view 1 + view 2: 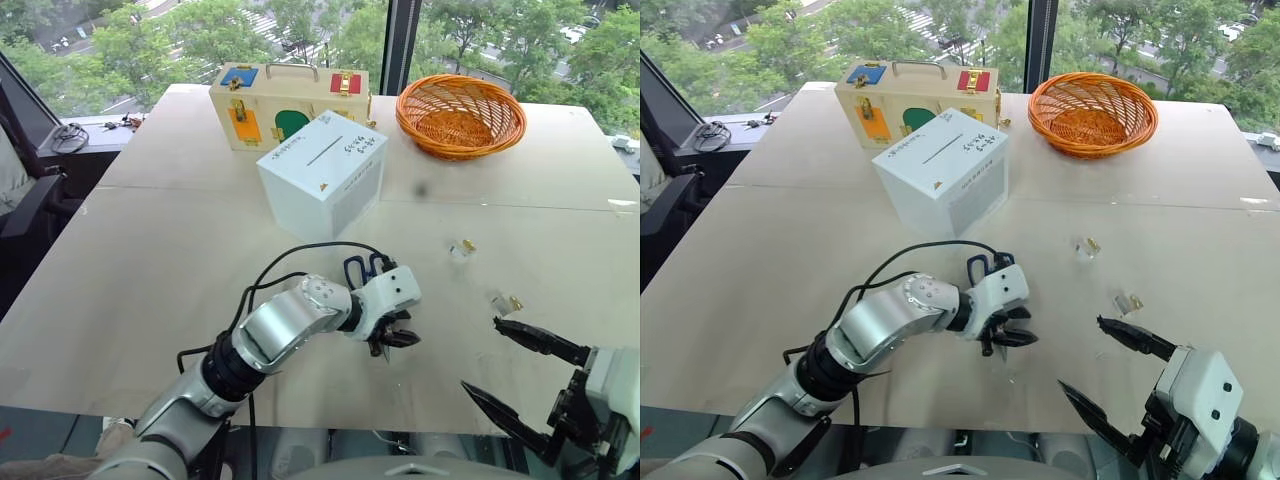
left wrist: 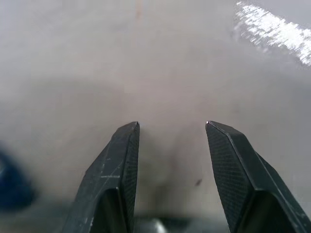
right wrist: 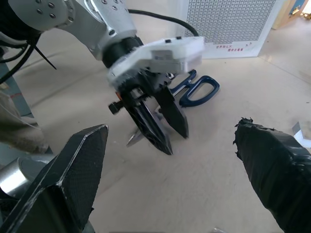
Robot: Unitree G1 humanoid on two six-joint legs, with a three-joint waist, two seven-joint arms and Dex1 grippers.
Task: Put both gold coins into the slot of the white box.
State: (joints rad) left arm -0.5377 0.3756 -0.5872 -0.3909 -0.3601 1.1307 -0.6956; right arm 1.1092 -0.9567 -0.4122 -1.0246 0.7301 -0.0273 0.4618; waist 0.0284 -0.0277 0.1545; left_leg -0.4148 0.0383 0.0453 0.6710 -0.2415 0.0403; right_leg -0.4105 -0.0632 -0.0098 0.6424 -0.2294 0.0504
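Note:
The white box (image 1: 322, 172) stands mid-table with its dark slot (image 1: 322, 152) on top. Two gold coins lie on the table to its right, one (image 1: 468, 245) farther back and one (image 1: 516, 302) nearer, each beside a small clear block. My left gripper (image 1: 398, 342) points down at the table in front of the box, open with nothing between its fingers (image 2: 124, 160), well left of both coins. My right gripper (image 1: 481, 353) is open wide and empty at the near right, with the nearer coin just beyond its far fingertip.
Blue-handled scissors (image 3: 199, 90) lie just behind the left gripper, their blades under it. A pale wooden case (image 1: 290, 100) stands behind the box and an orange wicker basket (image 1: 460, 112) sits at the back right. The table's near edge runs close below both grippers.

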